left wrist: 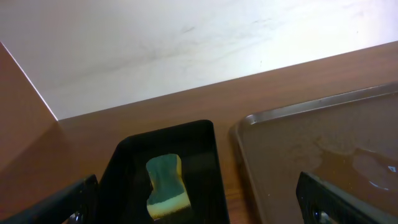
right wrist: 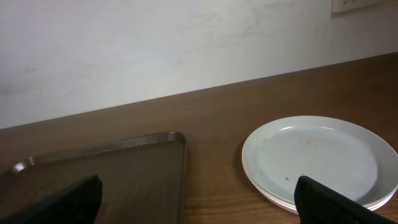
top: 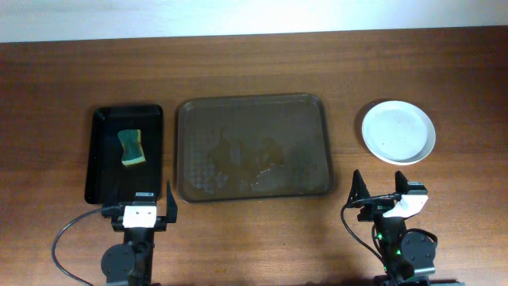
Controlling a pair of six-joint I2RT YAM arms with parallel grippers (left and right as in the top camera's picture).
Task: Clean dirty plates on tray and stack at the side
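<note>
Plates [top: 398,132] stacked on the tabletop [top: 254,238], right of the tray [top: 252,147].
Their layering, perhaps three deep, is seen only from the right wrist; left pincer [top: 136,203] and right pincer [top: 379,184] are held open.

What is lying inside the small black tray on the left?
A green and yellow sponge lies inside the black tray. The tray floor under it is covered.
</note>
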